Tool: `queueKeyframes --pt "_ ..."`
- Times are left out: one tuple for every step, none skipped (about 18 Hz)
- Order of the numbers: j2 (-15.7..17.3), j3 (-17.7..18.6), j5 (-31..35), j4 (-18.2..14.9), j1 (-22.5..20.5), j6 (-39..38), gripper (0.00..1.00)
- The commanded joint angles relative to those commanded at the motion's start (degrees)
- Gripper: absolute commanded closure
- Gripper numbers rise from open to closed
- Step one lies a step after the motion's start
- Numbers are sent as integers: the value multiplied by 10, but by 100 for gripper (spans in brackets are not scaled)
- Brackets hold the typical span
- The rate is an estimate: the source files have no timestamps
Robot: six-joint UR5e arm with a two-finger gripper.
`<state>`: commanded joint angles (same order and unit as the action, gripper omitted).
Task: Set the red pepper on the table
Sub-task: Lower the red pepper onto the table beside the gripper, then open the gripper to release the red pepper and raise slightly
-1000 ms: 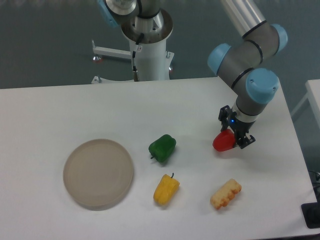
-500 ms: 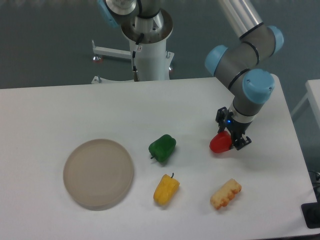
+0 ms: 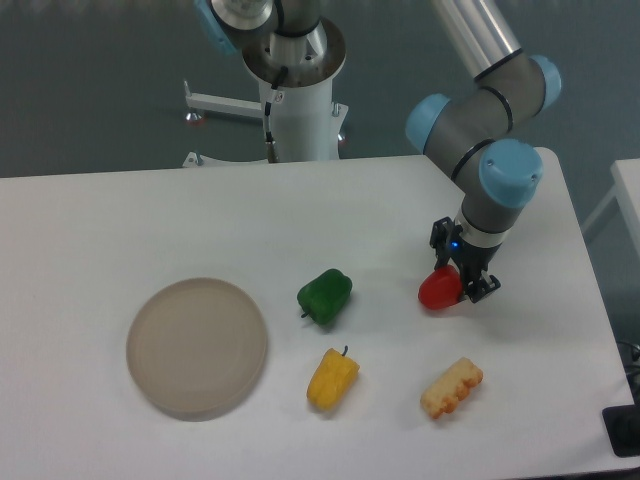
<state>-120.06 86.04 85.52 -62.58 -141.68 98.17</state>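
White table (image 3: 150, 220), pincer (image 3: 455, 285) clamped on red pepper (image 3: 437, 291), slightly further left than before.

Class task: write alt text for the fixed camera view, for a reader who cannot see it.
A robot gripper holds a red pepper just above a white table. Nearby lie a green pepper, yellow pepper, corn piece and beige plate.

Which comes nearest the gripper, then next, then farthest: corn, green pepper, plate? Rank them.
Measured from the gripper:
1. Corn, just below it toward the front edge.
2. Green pepper, off to the image-left, mid-table.
3. Plate, far image-left.
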Motion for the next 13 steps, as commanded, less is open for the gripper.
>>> queueKeyframes --pt "0 0 0 0 0 0 55" --pt "0 0 0 0 0 0 54" --pt "0 0 0 0 0 0 54" --pt "-1 1 0 0 1 -1 54" --pt "-1 0 1 0 2 -1 52" --pt "-1 0 1 0 2 -1 52" --pt "-1 0 1 0 2 -1 51" --pt "-1 0 0 0 2 -1 51" --pt "-1 0 1 0 2 -1 49" --pt "-1 0 1 0 2 -1 45" --pt "-1 0 1 0 2 -1 43" --pt "-1 0 1 0 2 0 43" --pt "0 0 1 0 1 0 43"
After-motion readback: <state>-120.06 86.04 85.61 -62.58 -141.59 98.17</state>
